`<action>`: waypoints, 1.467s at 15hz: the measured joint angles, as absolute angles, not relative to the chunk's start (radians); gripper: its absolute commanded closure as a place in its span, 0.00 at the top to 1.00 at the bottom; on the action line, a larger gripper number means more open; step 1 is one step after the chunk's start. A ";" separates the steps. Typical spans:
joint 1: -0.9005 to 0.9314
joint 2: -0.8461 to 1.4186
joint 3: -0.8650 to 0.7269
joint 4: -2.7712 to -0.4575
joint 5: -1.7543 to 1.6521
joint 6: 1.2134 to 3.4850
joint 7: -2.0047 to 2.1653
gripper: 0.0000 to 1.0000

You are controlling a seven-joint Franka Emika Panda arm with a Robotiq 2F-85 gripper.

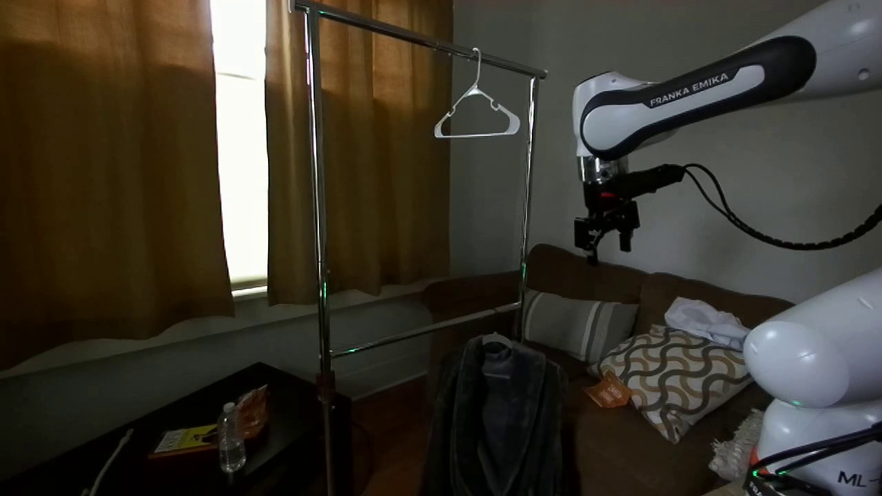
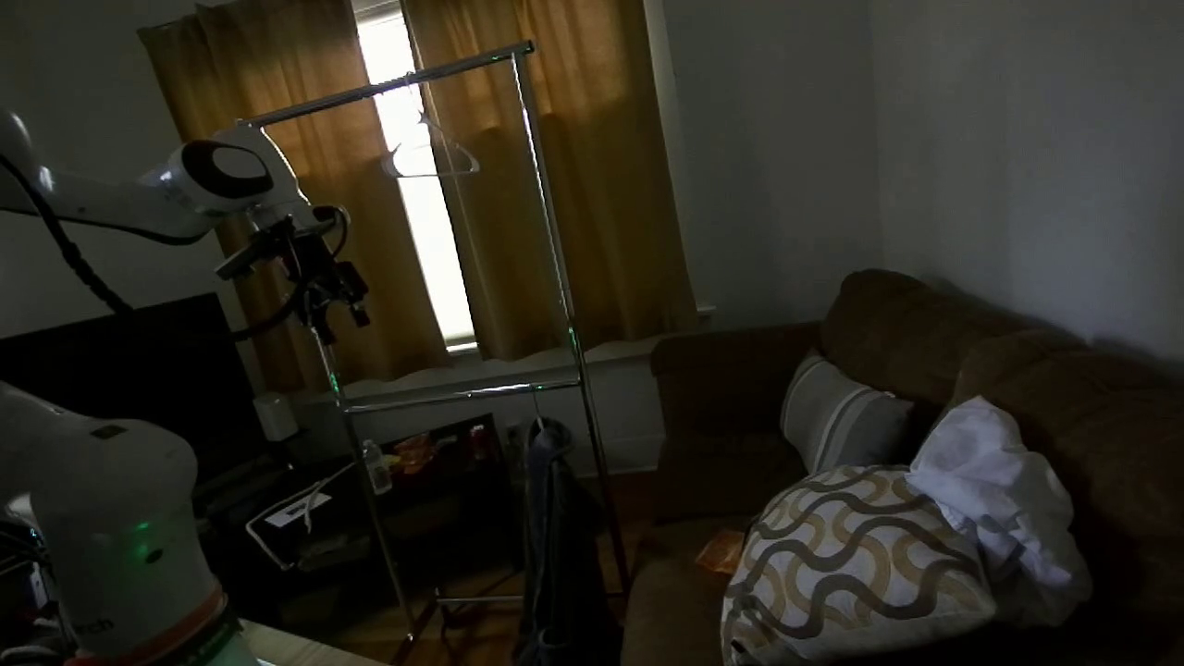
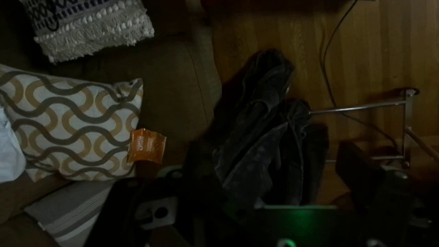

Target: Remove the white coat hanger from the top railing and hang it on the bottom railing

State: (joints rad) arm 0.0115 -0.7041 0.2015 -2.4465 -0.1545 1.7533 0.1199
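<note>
White triangular hanger (image 1: 475,91) hooked over grey metal top railing (image 1: 406,34), upper middle in an exterior view, black fingers (image 1: 626,240) right of centre, spread wide, empty

two hung hangers (image 1: 475,90), one jacket (image 1: 496,413), one rack (image 1: 318,172), two curtains (image 1: 103,172), one clear bottle (image 1: 231,444)

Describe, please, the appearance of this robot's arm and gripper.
The arm is glossy white and rounded, with a black side panel lettered FRANKA EMIKA. A silver collar sits above the black, angular gripper. A black cable, partly ribbed, loops alongside the arm.
</note>
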 measured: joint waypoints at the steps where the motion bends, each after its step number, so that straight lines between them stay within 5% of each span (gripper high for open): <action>1: 0.011 -0.704 0.193 -2.439 -0.159 1.763 0.120 1.00; 22: 0.012 -0.704 0.185 -2.432 -0.161 1.767 0.120 1.00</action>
State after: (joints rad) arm 0.0115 -0.7039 0.1848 -2.4319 -0.1605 1.7667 0.1199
